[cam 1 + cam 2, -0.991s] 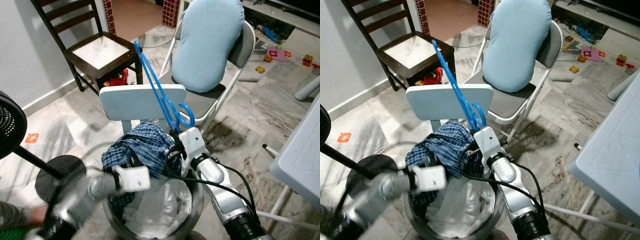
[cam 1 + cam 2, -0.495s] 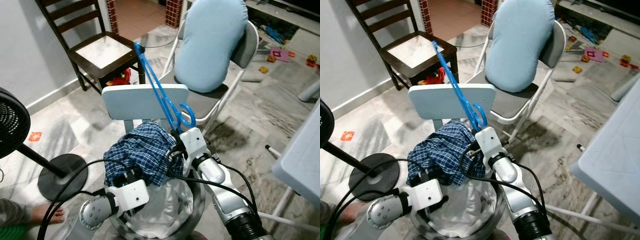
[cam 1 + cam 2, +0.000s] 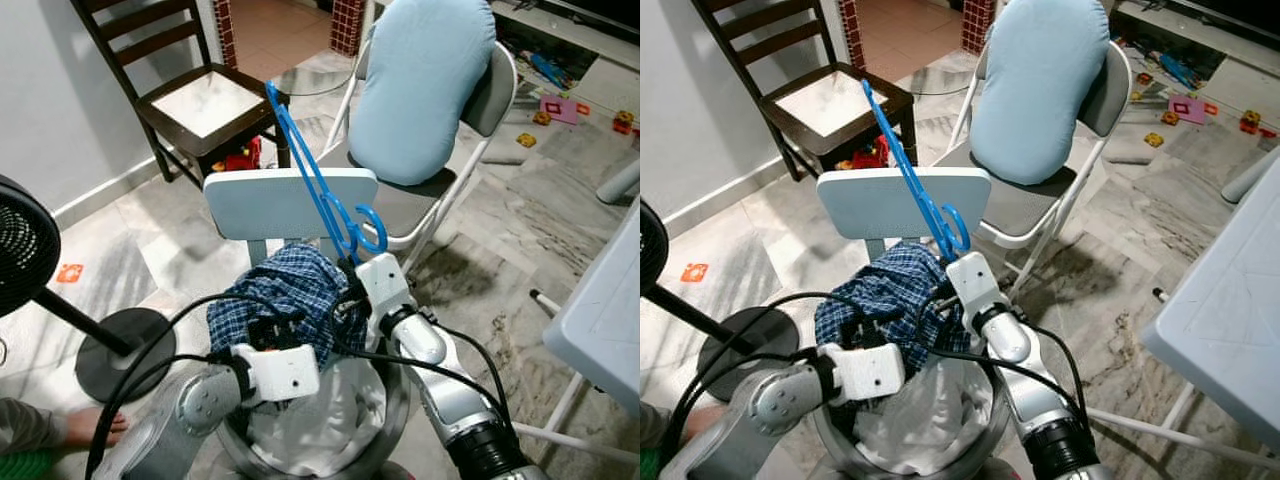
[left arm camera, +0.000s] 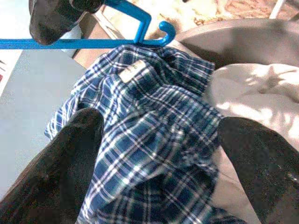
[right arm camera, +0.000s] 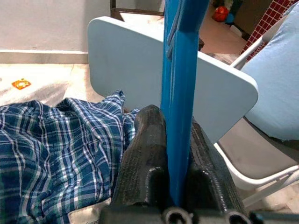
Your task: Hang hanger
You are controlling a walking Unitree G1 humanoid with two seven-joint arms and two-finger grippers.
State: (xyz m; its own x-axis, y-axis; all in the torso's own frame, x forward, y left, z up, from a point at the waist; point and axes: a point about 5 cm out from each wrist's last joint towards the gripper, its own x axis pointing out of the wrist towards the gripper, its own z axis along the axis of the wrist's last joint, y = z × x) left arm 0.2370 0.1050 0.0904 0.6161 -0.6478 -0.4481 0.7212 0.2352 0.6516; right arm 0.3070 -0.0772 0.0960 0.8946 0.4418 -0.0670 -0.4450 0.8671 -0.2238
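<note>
A blue plastic hanger point(image 3: 310, 170) stands tilted up and away to the left, its hook point(image 3: 368, 230) low by my right gripper point(image 5: 175, 121), which is shut on the hanger's lower end. A blue plaid shirt point(image 3: 290, 290) lies heaped over the rim of a round metal basket point(image 3: 397, 398). My left gripper point(image 4: 159, 123) is open just above the shirt, with one black finger point(image 4: 77, 154) on each side of the cloth. In the left eye view that gripper point(image 3: 265, 335) sits at the shirt's near edge.
White laundry point(image 3: 320, 425) fills the basket. A small pale blue chair back point(image 3: 288, 200) stands right behind it. Farther off are a folding chair with a light blue cushion point(image 3: 420, 90) and a dark wooden chair point(image 3: 200, 100). A fan point(image 3: 20, 250) and a person's foot point(image 3: 85, 428) are left, a table point(image 3: 610, 310) right.
My left arm has raised its open gripper a little by the plaid shirt. The right gripper and the hanger have barely moved.
</note>
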